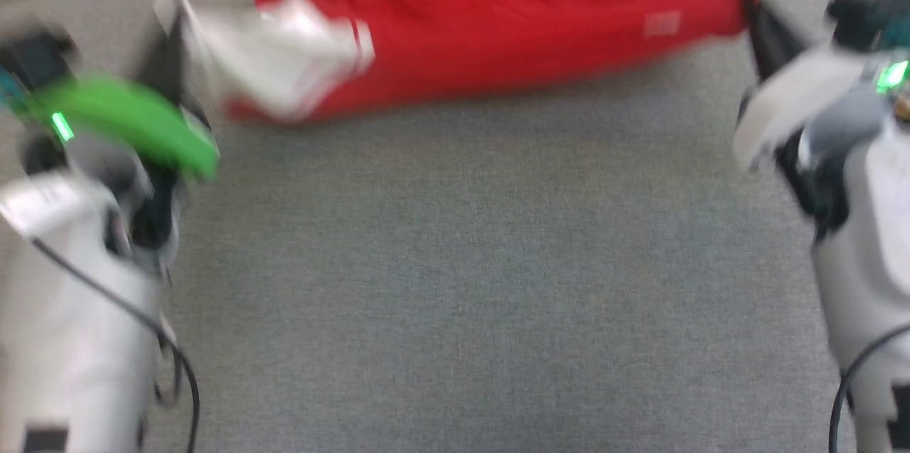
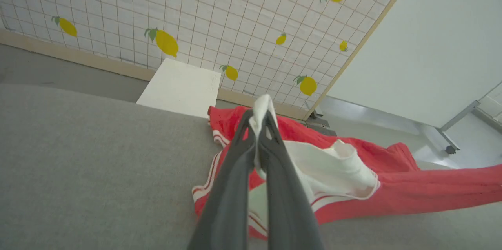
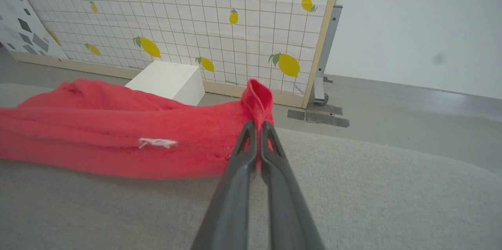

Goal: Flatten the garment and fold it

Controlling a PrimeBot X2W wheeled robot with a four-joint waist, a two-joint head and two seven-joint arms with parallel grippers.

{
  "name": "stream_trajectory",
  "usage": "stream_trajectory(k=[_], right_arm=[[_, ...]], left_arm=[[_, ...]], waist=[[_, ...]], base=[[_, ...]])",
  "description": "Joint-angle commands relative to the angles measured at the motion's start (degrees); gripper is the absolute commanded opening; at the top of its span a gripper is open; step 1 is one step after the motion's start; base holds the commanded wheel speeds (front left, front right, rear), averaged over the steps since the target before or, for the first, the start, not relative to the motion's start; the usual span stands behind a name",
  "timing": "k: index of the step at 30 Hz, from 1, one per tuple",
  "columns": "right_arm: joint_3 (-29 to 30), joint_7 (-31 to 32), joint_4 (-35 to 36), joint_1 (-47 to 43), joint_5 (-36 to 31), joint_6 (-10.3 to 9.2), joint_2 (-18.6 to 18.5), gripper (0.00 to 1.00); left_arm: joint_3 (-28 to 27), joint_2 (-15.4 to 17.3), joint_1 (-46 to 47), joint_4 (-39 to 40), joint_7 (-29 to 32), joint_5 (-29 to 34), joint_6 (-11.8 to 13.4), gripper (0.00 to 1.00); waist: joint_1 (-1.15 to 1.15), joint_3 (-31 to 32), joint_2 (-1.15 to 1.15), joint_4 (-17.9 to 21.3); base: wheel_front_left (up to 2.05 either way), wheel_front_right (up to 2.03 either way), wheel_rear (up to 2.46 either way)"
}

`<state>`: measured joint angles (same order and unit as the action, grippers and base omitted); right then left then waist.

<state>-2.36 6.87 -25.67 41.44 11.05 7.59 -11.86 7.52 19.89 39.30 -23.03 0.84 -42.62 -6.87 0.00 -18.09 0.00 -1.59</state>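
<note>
The flat grey fabric-covered table (image 1: 455,296) spreads across the head view, bare over its near part. Behind its far edge stands a white grid-patterned partition printed with yellow lemons (image 2: 219,18), framed in pale wood.

The red jersey-style T-shirt with white short sleeves and red-and-white striped trim (image 1: 498,33) is drawn out in a long bunched band along the far side of the table, running from one gripper to the other (the head view is blurred, so I cannot tell whether its middle rests on the cloth). Its white sleeve (image 2: 329,163) lies crumpled at the robot's left end.

A plain white rectangular block (image 2: 180,87) sits beyond the table, at the foot of the partition.

The left gripper (image 2: 259,118) is clenched on a fold of white sleeve fabric, which pokes up between its dark fingertips. The right gripper (image 3: 256,126) is pinched tight on the red hem at the opposite end.

A small white patch (image 3: 157,143) shows on the red cloth.
</note>
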Motion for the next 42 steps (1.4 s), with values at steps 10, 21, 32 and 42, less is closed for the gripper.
stream_trajectory(k=[10,21,32,42], right_arm=[[2.95,5.91,9.17,-23.60,4.77,-0.10,0.53,0.00],[8.89,17.19,20.04,-42.29,2.43,-0.10,4.09,0.00],[12.13,18.88,26.98,-52.42,2.90,-0.10,7.92,0.00],[7.03,1.40,23.03,-51.83,3.48,-0.10,8.52,0.00]], left_arm=[[2.43,1.89,-32.39,13.67,15.02,-8.57,4.28,0.00],[2.66,3.83,-51.00,24.67,22.07,-10.00,13.68,0.00],[4.31,4.05,-55.88,28.99,17.04,-4.37,15.66,0.00],[8.59,-0.56,-47.09,27.26,-4.03,8.87,11.82,0.00]], waist=[[0.00,9.16,0.00,-2.08],[0.00,11.59,0.00,-2.55],[0.00,11.28,0.00,-2.46],[0.00,10.77,0.00,-2.32]], base=[[0.00,0.00,0.00],[0.00,0.00,0.00],[0.00,0.00,0.00],[0.00,0.00,0.00]])
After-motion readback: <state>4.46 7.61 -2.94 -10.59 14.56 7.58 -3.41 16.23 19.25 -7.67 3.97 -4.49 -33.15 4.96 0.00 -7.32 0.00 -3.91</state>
